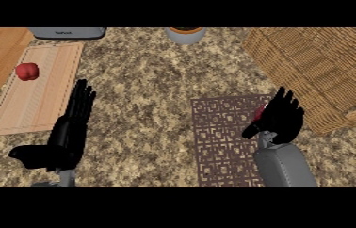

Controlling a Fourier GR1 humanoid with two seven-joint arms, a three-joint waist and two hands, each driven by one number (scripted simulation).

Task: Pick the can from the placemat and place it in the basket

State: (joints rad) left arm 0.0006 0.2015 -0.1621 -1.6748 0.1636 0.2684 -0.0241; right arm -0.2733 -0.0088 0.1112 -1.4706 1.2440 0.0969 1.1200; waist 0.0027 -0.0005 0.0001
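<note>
A dark brown patterned placemat point(221, 133) lies on the granite counter at the lower middle right. My right hand point(280, 120) hovers over its right edge, fingers pointing up and slightly curled. A small patch of red, the can point(259, 112), peeks out at the hand's left side; most of it is hidden behind the palm. The wicker basket point(313, 69) stands at the upper right, just beyond the hand. My left hand point(69, 128) rests open at the lower left, fingers straight and pointing up, thumb out to the left.
A wooden cutting board point(42, 90) with a red pepper point(27, 71) lies at the left. A grey appliance point(67, 32) and a grey pot with an orange rim point(185, 34) stand along the far edge.
</note>
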